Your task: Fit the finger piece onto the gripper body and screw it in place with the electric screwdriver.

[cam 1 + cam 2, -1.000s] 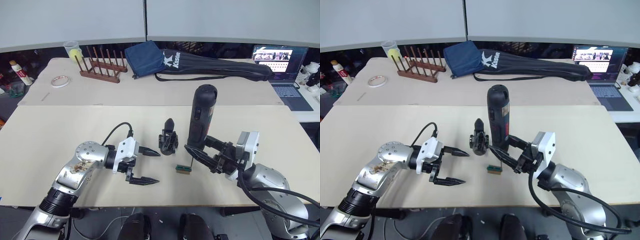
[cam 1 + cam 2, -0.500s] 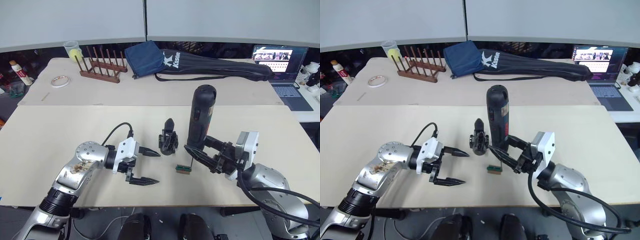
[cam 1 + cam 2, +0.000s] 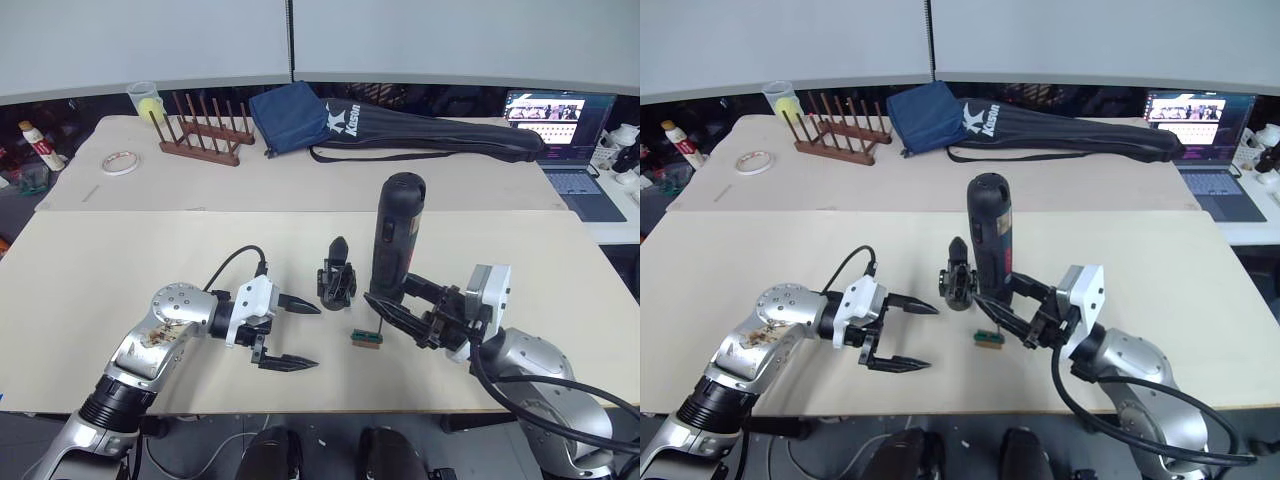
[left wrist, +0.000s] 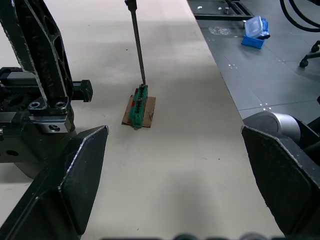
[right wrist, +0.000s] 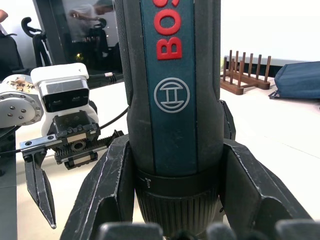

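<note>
Nearest, left gripper [image 3: 297, 333] hanging wide and empty just above the table [image 3: 120, 260]. Right gripper [image 3: 400, 312] clamped round the screwdriver [image 3: 393, 235], upright, bit tip resting on the small green block [image 3: 366, 337]. Just beyond, gripper body [image 3: 337, 277] standing between the two arms, one pointed finger up. Finger piece hard to pick out. Best done slowly: seat the bit squarely, keep the tool vertical, avoid knocking the body.

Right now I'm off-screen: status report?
Right gripper shut on electric screwdriver, bit on green block. Left gripper open, empty. Gripper body stands untouched.
</note>
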### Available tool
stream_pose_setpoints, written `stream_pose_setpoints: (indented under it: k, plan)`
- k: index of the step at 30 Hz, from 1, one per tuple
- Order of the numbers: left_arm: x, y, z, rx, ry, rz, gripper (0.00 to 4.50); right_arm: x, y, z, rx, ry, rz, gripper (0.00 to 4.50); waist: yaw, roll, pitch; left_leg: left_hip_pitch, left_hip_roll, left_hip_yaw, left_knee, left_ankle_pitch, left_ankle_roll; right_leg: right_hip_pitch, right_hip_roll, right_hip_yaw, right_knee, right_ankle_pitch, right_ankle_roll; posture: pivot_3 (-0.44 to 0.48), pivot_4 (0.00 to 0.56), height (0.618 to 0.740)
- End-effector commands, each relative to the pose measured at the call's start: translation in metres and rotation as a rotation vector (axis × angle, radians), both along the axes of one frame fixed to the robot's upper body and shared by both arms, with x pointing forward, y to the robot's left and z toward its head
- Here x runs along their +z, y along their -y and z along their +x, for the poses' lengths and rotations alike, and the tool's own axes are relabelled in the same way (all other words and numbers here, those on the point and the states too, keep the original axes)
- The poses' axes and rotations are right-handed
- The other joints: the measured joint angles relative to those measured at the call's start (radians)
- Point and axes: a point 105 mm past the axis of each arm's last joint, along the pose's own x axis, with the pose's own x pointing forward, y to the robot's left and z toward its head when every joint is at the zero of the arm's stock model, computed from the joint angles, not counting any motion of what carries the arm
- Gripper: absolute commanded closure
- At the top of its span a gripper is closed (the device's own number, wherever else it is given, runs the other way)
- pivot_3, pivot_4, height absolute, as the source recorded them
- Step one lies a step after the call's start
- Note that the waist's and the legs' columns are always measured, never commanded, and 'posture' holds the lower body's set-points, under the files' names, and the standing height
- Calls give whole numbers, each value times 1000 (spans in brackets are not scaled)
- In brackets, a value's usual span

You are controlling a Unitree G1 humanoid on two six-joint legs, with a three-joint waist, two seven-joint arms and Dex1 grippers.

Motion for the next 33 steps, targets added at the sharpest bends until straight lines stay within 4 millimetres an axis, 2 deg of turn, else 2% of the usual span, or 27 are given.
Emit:
stream_pose_setpoints:
  k: [1, 33]
  plan:
    - [6, 2, -1, -19, 35, -5, 0, 18, 0, -4, 3, 93, 15, 2554, 0, 0, 0, 0, 0, 0, 0, 0, 0, 0, 0, 0, 0, 0, 0, 0, 150, 740]
    - [6, 1, 0, -22, 43, -4, 0, 15, 2, -4, -6, 77, 9, 2554, 0, 0, 0, 0, 0, 0, 0, 0, 0, 0, 0, 0, 0, 0, 0, 0, 150, 740]
